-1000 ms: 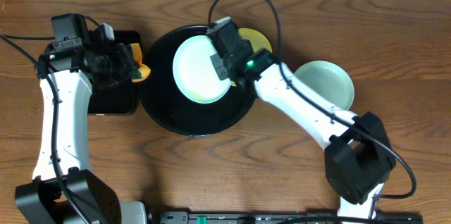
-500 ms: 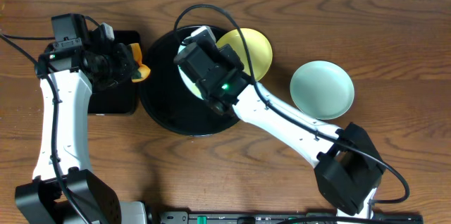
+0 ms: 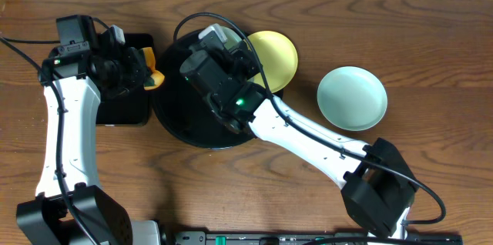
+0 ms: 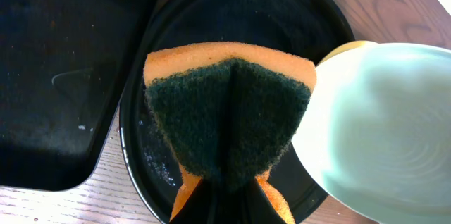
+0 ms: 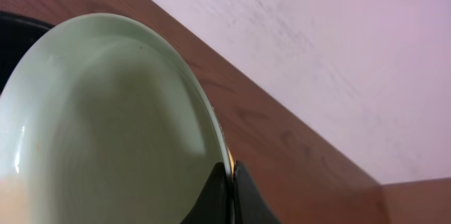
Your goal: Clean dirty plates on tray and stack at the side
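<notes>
Our right gripper (image 5: 229,182) pinches the rim of 1 plate (image 5: 106,125) over the tray (image 3: 173,118); our left gripper (image 4: 227,199) squeezes the sponge (image 4: 229,111) by its left edge.

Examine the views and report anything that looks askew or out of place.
The yellow plate straddles the round black tray's rim, half off it, so it probably sits tilted. The right fingers pinch a pale green plate by its rim, above the tray.

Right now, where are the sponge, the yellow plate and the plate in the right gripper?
sponge (image 4: 229,111), left wrist view, middle of its green scouring face.
yellow plate (image 3: 281,58), overhead view, bare inner surface, right half.
pale green plate (image 5: 106,125), right wrist view, centre of its inner face.
</notes>
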`<state>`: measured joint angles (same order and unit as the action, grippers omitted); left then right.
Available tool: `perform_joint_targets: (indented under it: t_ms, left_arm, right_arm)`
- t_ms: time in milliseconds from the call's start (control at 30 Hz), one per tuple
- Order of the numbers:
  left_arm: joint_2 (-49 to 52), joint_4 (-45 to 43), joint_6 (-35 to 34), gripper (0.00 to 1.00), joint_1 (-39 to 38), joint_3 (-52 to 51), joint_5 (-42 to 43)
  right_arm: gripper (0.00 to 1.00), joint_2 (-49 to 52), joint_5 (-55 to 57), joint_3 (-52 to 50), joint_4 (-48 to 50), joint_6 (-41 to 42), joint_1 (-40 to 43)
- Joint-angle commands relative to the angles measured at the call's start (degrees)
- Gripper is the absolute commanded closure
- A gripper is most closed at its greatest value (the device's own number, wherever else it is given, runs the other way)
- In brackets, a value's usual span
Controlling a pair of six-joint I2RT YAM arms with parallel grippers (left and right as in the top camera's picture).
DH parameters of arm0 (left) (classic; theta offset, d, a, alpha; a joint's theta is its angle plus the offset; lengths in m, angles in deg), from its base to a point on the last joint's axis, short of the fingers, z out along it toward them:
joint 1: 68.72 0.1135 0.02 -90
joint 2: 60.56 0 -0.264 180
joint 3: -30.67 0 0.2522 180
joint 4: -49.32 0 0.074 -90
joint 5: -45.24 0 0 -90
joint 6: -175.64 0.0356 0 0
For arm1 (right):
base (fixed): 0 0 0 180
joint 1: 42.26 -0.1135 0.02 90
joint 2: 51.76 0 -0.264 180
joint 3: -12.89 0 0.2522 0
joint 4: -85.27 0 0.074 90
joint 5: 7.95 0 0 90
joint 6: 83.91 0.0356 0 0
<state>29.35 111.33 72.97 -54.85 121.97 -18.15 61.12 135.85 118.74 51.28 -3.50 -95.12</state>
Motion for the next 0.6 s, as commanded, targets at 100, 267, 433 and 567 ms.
perform_joint_targets:
  t_ms: [100,267,433,567]
  left_arm:
    - [0.1,0.2,0.1,0.92,0.2,-0.4,-0.3]
    - [0.1,0.2,0.2,0.92,0.2,-0.4,-0.3]
    - [0.1,0.4,0.1,0.92,0.2,-0.4,-0.3]
    - [0.1,0.4,0.2,0.92,0.2,-0.4,-0.3]
  right_arm:
    - [0.99,-0.5,2.9,0.3,1.0,-5.9,-0.9]
    - [0.99,-0.5,3.4,0.3,1.4,-6.4,-0.9]
    - [0.99,-0.5,3.1,0.3,1.3,-4.8,-0.9]
    - [0.99,-0.8,-0.7,0.3,-0.8,-1.2,-0.7]
